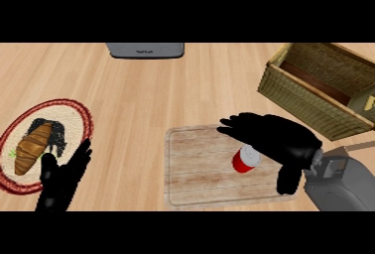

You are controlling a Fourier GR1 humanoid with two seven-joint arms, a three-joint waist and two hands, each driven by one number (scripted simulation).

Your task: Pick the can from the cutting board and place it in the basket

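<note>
A red can (245,159) with a silver top stands on the pale wooden cutting board (201,173), right of the board's middle. My right hand (282,141) hovers over the can from the right, fingers stretched leftward above it and thumb hanging down at the board's right edge; the fingers are not curled round the can. The woven basket (315,101) sits at the upper right, beyond the board. My left hand (62,176) rests open at the lower left, fingers up.
A round red-rimmed plate (73,111) with a croissant (33,148) and a dark item lies at the left, partly under my left hand. A grey appliance (145,50) sits at the counter's far edge. Something yellow shows inside the basket's right end.
</note>
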